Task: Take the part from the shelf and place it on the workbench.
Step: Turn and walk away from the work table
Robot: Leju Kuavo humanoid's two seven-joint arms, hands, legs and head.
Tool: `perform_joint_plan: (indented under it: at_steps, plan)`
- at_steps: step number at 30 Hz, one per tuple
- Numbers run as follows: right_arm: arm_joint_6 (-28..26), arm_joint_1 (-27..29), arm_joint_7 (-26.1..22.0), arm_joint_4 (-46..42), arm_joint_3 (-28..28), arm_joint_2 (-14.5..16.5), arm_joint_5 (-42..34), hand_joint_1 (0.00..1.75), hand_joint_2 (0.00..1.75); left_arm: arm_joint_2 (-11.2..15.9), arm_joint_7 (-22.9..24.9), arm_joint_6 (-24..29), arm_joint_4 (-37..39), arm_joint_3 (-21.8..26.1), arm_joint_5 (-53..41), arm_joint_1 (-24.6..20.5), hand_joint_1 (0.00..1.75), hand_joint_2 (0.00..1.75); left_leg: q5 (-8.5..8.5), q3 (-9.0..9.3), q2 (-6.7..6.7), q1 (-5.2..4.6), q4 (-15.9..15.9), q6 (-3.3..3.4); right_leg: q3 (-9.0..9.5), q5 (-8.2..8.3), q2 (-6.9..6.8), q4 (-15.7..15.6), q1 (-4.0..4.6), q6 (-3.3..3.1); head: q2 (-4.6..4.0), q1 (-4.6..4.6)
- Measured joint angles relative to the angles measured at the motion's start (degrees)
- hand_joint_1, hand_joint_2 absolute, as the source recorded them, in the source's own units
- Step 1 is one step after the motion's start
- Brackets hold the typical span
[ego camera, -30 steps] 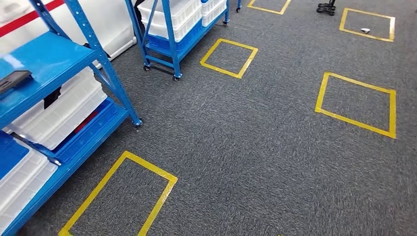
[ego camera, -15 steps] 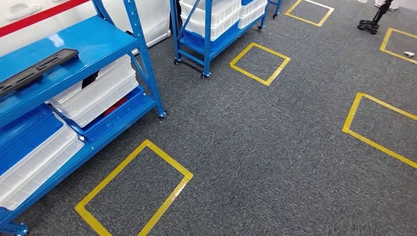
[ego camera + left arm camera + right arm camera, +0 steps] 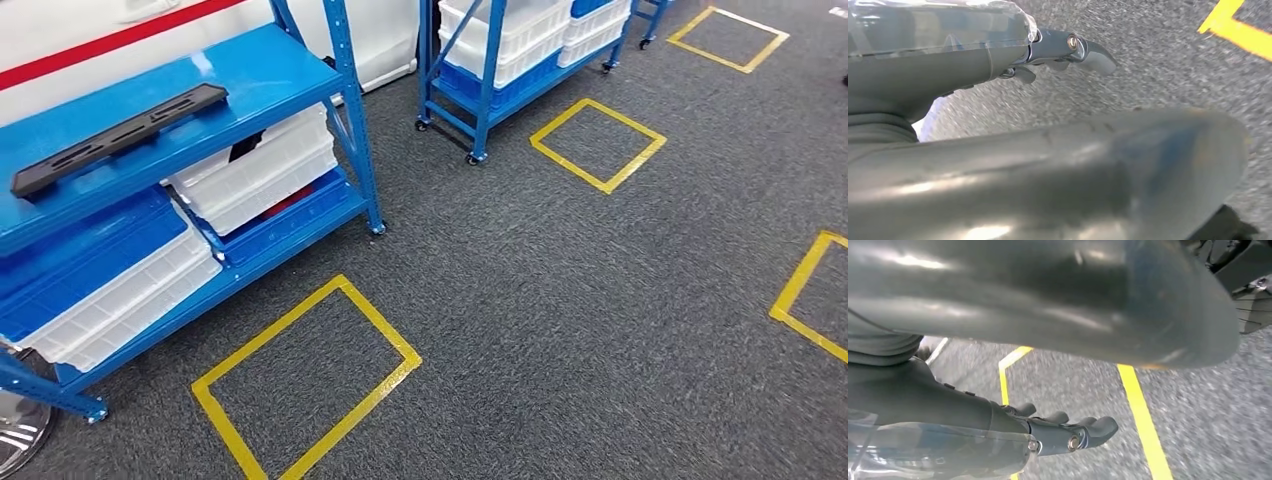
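The part (image 3: 120,138) is a long flat black piece with slots. It lies on the top level of a blue shelf (image 3: 260,75) at the left of the head view, with nothing touching it. My left hand (image 3: 973,60) hangs over grey carpet, fingers (image 3: 1083,50) stretched out away from the thick thumb, holding nothing. My right hand (image 3: 998,425) likewise hangs above the carpet and a yellow line, its fingers (image 3: 1088,430) extended and empty.
White and blue bins (image 3: 260,175) fill the shelf's lower levels. A second blue wheeled rack (image 3: 500,60) with bins stands behind. Yellow taped squares (image 3: 310,385) mark the grey carpet. A round silver base (image 3: 15,435) sits by the shelf's near leg.
The whole picture has shifted right as the camera turned toward the shelf. The black part, cut off at the left edge a second ago, now lies in full view.
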Motion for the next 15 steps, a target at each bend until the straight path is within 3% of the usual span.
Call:
perform_joint_plan:
  at_steps: [1, 2, 3, 5, 7, 9, 10, 11, 13, 15]
  plan:
    - [-0.2, 0.0, -0.4, 0.0, 0.0, -0.1, 0.1, 0.0, 0.0, 0.0, -0.2, 0.0, 0.0, 0.0, 0.0, -0.1, 0.0, 0.0, 0.56, -1.07, 0.15, 0.01, 1.1, 0.04, 0.53, -0.48, -0.74, 0.0, 0.12, 0.0, 0.0, 0.0]
    - [-0.4, 0.0, -0.8, 0.0, 0.0, -0.1, 0.1, 0.0, 0.0, 0.0, -0.3, -0.1, 0.0, 0.0, -0.1, -0.2, 0.0, 0.0, 2.17, -1.05, 0.36, -0.01, 0.1, 0.2, 1.18, -1.0, -1.42, 0.0, 0.23, 0.03, 0.0, 0.0]
    - [-0.6, 0.0, -1.1, 0.0, 0.0, -0.2, 0.1, 0.0, 0.0, 0.0, -0.4, -0.1, 0.0, 0.0, -0.2, -0.3, 0.0, 0.0, 4.59, 0.01, 0.89, -0.1, -2.9, 0.55, 1.92, -1.58, -2.05, 0.0, 0.34, 0.08, 0.0, 0.0]
    - [-1.1, 0.0, -1.7, 0.0, 0.0, -0.2, 0.1, 0.0, 0.0, -0.1, -0.4, -0.3, 0.0, 0.0, -0.4, -0.7, 0.0, 0.0, 7.84, 2.93, 3.5, -0.83, -9.8, 1.63, 3.29, -2.83, -3.27, 0.0, 0.59, 0.45, 0.0, 0.0]
    - [-1.4, -0.1, -2.1, 0.0, 0.0, -0.3, 0.2, 0.0, 0.0, -0.3, 0.0, -0.3, 0.0, 0.0, -0.4, -1.2, 0.0, 0.0, 8.03, 4.41, 5.02, -1.59, -13.0, 2.58, 4.24, -3.66, -4.43, -0.1, 0.74, 1.1, 0.0, 0.01]
    - [-1.4, -0.6, -2.3, 0.0, 0.0, -0.5, 0.4, 0.0, 0.0, -0.5, 0.6, -0.1, 0.0, 0.1, -0.2, -1.3, 0.0, 0.0, 7.46, 5.15, 3.72, -1.6, -13.8, 3.21, 4.78, -3.54, -4.99, 0.5, 0.63, 1.89, 0.0, 0.01]
    - [-1.3, -0.8, -2.4, 0.0, 0.0, -0.5, 0.5, 0.0, 0.0, -0.5, 0.7, 0.0, 0.0, 0.1, -0.1, -1.2, 0.0, 0.0, 7.24, 5.91, 3.04, -1.48, -14.4, 3.51, 4.59, -3.25, -4.21, 1.7, 0.46, 2.25, 0.0, 0.01]
    - [-1.4, -1.0, -2.5, 0.0, 0.0, -0.6, 0.6, 0.0, 0.0, -0.5, 0.7, 0.0, 0.0, 0.1, -0.1, -1.1, 0.0, 0.0, 7.03, 6.8, 2.37, -1.34, -14.9, 3.81, 3.6, -3.14, -2.81, 3.8, 0.27, 2.55, 0.0, 0.01]
    - [-1.4, -0.9, -2.5, -0.1, 0.0, -0.6, 0.7, 0.0, 0.0, -0.6, 0.6, 0.0, 0.0, 0.2, 0.0, -1.1, 0.0, 0.0, 6.58, 8.28, 1.07, -1.16, -15.7, 4.23, -0.51, -4.48, 0.39, 10.0, -0.12, 2.89, 0.0, 0.02]
    - [-1.4, -0.8, -2.3, 0.0, 0.0, -0.8, 0.8, 0.0, 0.0, -0.9, 0.7, -0.2, 0.0, 0.2, 0.0, -1.1, 0.0, 0.0, 5.87, 9.21, -0.65, -1.05, -15.8, 4.33, -5.51, -7.32, 1.47, 15.2, -0.42, 3.3, 0.0, 0.02]
